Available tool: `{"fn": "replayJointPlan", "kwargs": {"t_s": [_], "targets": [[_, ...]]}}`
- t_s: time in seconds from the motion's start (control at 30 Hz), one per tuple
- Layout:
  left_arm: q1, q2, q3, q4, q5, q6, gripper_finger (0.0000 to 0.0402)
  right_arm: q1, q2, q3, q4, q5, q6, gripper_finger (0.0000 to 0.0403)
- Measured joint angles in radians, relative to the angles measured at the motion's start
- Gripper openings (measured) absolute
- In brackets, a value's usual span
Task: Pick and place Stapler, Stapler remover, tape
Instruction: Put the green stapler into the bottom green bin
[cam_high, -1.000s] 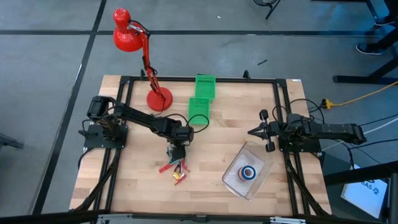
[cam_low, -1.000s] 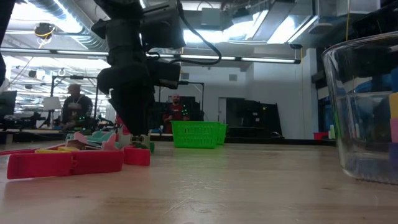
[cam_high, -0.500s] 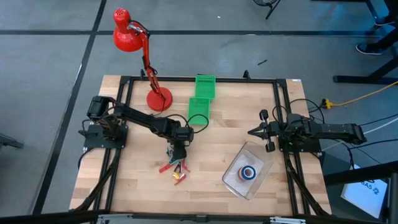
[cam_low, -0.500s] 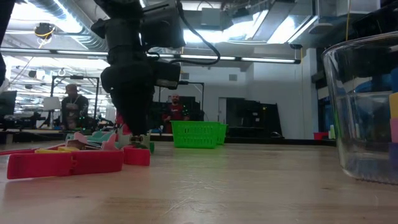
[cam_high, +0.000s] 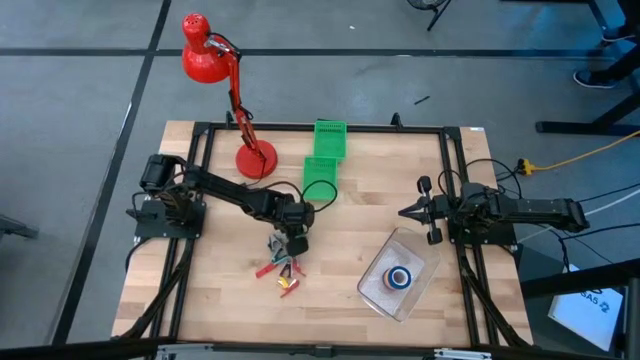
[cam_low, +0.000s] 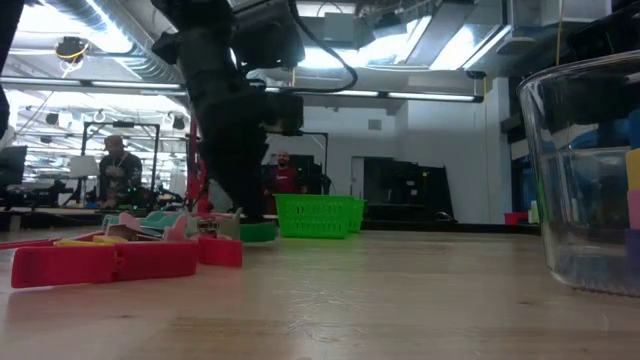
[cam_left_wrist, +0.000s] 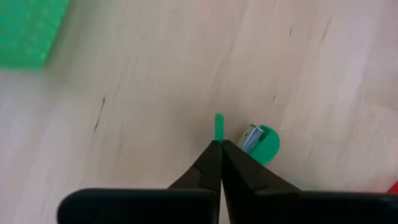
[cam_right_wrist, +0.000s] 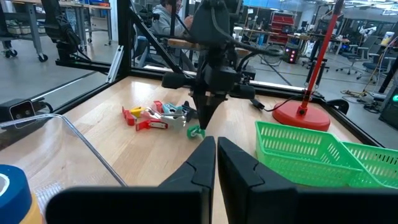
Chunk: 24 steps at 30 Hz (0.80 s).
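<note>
Left gripper (cam_left_wrist: 219, 143): my fingertips are pressed together on a thin green strip (cam_left_wrist: 218, 127) that sticks out between them. A green-and-metal piece (cam_left_wrist: 261, 142) is held in the tips; the strip belongs to it

From the table (cam_high: 360, 215) centre, this gripper sits at about 8 o'clock, just beyond the little pile of red and mixed pieces (cam_high: 280, 270), which lies at 7 o'clock

Tape: one blue roll (cam_high: 399, 278) sits inside the clear container (cam_high: 385, 298) at 4 o'clock, well apart from the left gripper

Right gripper (cam_right_wrist: 216, 142): fingers together, nothing between them, parked at 3 o'clock near the table edge

Green baskets (cam_high: 326, 155) at 12 o'clock, red lamp (cam_high: 255, 158) at 11
</note>
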Motion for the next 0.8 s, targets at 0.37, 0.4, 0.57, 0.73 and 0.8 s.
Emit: {"fn": "replayJointPlan", "kwargs": {"t_s": [0.37,0.4,0.57,0.73,0.8], "targets": [[0.049,-0.087,0.002,0.091,-0.084,-0.003,0.0002,0.0,0.0,0.0,-0.001,0.0,0.0,0.0021],[0.06,-0.1,0.002,0.112,-0.1,-0.003,0.0002,0.0,0.0,0.0,0.0,0.0,0.0,0.0021],[0.121,-0.175,0.002,0.205,-0.158,0.013,0.0002,0.0,0.0,0.0,-0.001,0.0,0.0,0.0021],[0.197,-0.221,0.004,0.281,-0.231,0.025,0.0001,0.0,0.0,0.0,-0.001,0.0,0.0,0.0021],[0.233,-0.225,0.004,0.291,-0.241,0.026,0.0002,0.0,0.0,0.0,0.0,0.0,0.0,0.0021]]}}
